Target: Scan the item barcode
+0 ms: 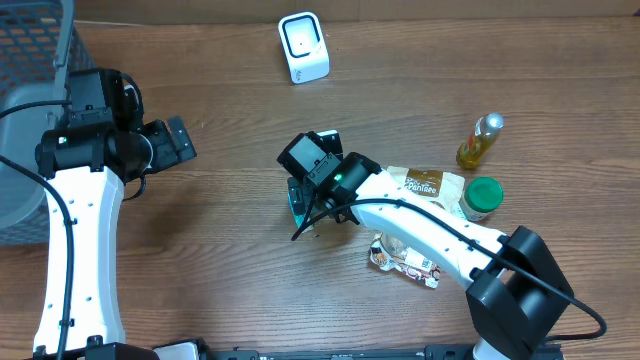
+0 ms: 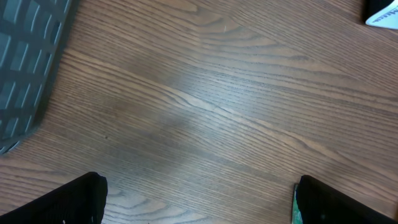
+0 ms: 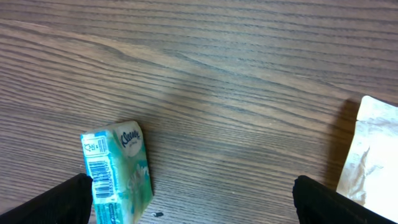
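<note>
Two arms work one wooden desk (image 1: 250, 300), and both sets of jaws are spread wide with nothing held.

- The grey basket (image 1: 30, 60) sits just left of the left jaws. It is probably a bin for finished items.
- The left arm (image 1: 80, 230) hangs over bare wood with nothing between its jaws. It looks parked out of the way.
- The right arm (image 1: 430, 225) reaches past the clutter, its jaws low over the tissue pack (image 3: 118, 171).
- The paper pouch (image 3: 373, 155) lies near one finger of the right jaws.
- The white scanner (image 1: 303, 47) stands well ahead of the right jaws, presumably where either arm can present an item.
- The tissue pack lies flat on the desk within the right jaws' span, close to the finger opposite the pouch. Its barcode panel faces up, which should help once it is lifted.
- The oil bottle (image 1: 480, 140) and green-lidded jar (image 1: 484, 195) wait to the right of the right jaws.
</note>
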`<state>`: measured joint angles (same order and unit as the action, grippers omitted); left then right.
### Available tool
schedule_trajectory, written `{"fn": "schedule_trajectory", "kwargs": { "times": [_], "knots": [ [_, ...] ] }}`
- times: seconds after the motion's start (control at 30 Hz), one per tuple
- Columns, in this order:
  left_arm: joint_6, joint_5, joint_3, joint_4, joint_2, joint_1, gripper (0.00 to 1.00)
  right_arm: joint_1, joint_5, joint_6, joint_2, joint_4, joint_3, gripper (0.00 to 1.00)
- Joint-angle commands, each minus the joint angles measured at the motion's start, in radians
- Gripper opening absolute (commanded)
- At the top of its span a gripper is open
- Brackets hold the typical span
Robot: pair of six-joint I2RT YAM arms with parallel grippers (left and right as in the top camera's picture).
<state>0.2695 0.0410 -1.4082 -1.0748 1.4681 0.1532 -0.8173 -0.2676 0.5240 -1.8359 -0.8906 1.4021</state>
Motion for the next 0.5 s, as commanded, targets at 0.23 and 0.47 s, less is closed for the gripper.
{"fn": "schedule_trajectory", "kwargs": {
  "times": [0.23, 0.47],
  "knots": [
    [0.007, 0.009, -0.014, 0.002, -0.008, 0.003, 1.0, 0.027, -0.001, 0.011, 0.001, -0.002, -0.002, 1.0],
    [0.007, 0.01, -0.014, 0.001, -0.008, 0.003, 0.99, 0.085, 0.029, 0.011, 0.001, -0.021, -0.002, 1.0]
  ]
}}
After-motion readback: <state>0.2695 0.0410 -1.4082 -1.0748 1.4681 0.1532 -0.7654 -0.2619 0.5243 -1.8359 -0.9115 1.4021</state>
